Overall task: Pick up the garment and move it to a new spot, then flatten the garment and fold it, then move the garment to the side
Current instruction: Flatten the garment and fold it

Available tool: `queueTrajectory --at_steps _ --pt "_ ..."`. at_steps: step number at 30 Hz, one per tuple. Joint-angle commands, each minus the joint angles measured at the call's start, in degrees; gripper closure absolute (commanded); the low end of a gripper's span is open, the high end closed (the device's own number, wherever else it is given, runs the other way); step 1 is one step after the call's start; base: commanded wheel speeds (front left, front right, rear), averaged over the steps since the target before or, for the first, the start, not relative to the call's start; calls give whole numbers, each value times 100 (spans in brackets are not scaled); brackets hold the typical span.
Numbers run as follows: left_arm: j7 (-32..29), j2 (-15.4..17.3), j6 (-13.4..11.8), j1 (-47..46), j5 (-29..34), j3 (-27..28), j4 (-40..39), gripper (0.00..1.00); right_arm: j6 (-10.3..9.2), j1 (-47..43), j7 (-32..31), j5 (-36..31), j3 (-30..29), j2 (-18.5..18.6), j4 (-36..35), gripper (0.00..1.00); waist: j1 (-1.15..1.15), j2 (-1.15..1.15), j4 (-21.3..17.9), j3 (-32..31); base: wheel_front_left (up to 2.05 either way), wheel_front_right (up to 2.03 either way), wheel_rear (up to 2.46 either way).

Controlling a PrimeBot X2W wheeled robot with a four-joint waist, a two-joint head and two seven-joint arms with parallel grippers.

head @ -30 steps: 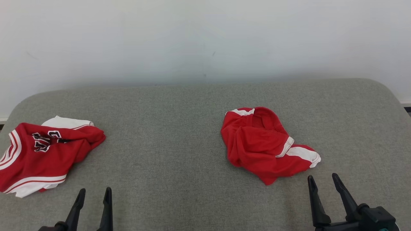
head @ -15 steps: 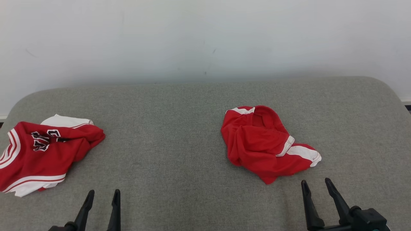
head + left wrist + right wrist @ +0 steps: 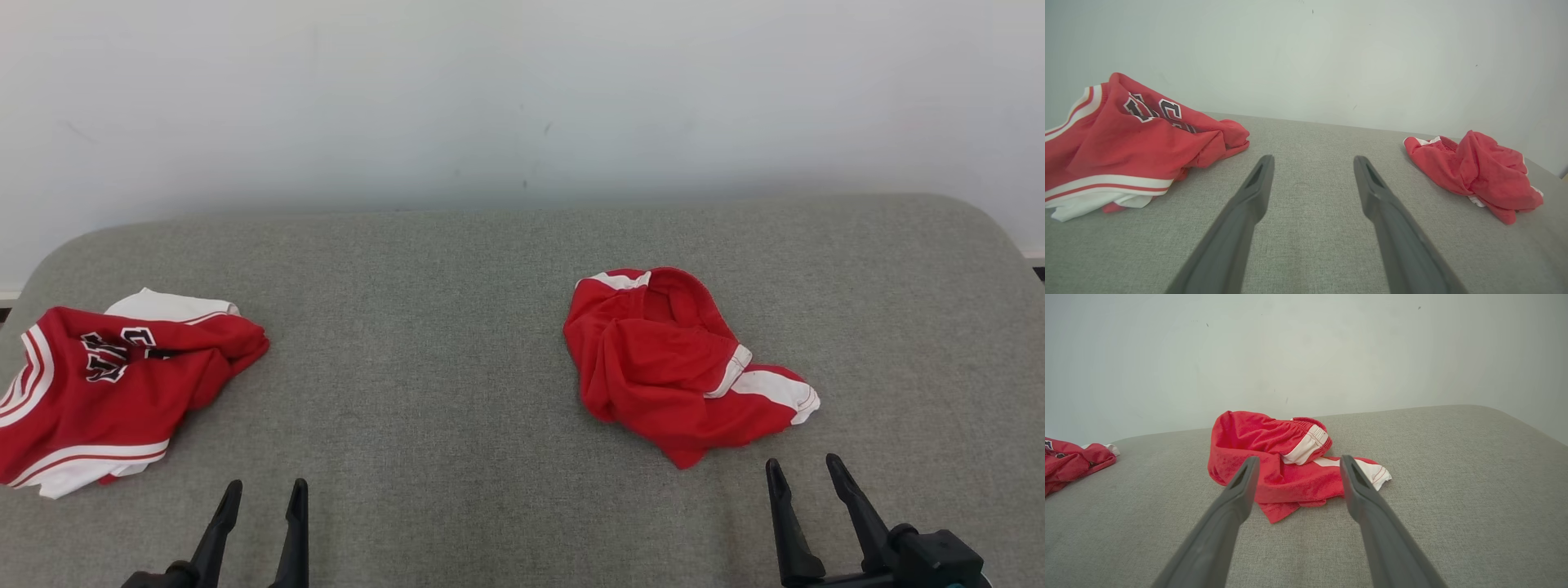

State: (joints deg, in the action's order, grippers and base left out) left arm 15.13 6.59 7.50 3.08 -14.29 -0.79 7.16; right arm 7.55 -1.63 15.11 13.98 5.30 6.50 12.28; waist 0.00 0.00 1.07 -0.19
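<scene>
A pair of red shorts (image 3: 669,367) with white trim and an elastic waistband lies crumpled in a loose heap on the grey, fabric-covered counter (image 3: 457,327), right of the middle and nearer the front edge than the wall. One white-edged leg sticks out towards the robot's right, and a red corner points towards the front edge. Just short of that heap hovers the right end effector (image 3: 802,464), its two long dark fingers spread wide apart, holding nothing and not touching the cloth. From that arm's own camera the shorts (image 3: 1265,441) sit straight ahead, framed between the spread fingertips of the right end effector (image 3: 1299,458). Well apart from them, at the counter's far left, lies a red jersey (image 3: 122,384) with white stripes and black-and-white lettering, also bunched up, with a white part showing at its far side. The left end effector (image 3: 268,483) is low at the front, to the right of the jersey, its fingers likewise apart and empty over bare grey fabric. Behind the counter rises a plain white wall (image 3: 490,98).
</scene>
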Motion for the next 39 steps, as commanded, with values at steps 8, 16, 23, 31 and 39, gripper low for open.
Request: queueTrajectory --at_steps 8,16,23,31,39 --pt "3 18 -10 -4 -8 11 2 0 -13 -17 6 19 -45 -16 0 0 0 0 15 12 0 0 0" --pt "3 -50 -10 -130 49 -109 -47 0 -13 410 6 -22 -194 159 70 0 0 0 222 189 0 0 0" --pt "3 -30 -10 -327 -31 -228 26 0 -13 1317 2 37 -72 585 770 0 0 0 541 469 0 0 0" --pt "3 -82 -10 -560 -74 -356 68 0 -13 2190 -13 314 75 934 1958 0 0 0 916 778 0 0 0" --pt "3 -99 -10 -772 -125 -463 121 0 -13 2650 -3 705 236 975 3050 0 0 0 1185 1029 0 0 0"
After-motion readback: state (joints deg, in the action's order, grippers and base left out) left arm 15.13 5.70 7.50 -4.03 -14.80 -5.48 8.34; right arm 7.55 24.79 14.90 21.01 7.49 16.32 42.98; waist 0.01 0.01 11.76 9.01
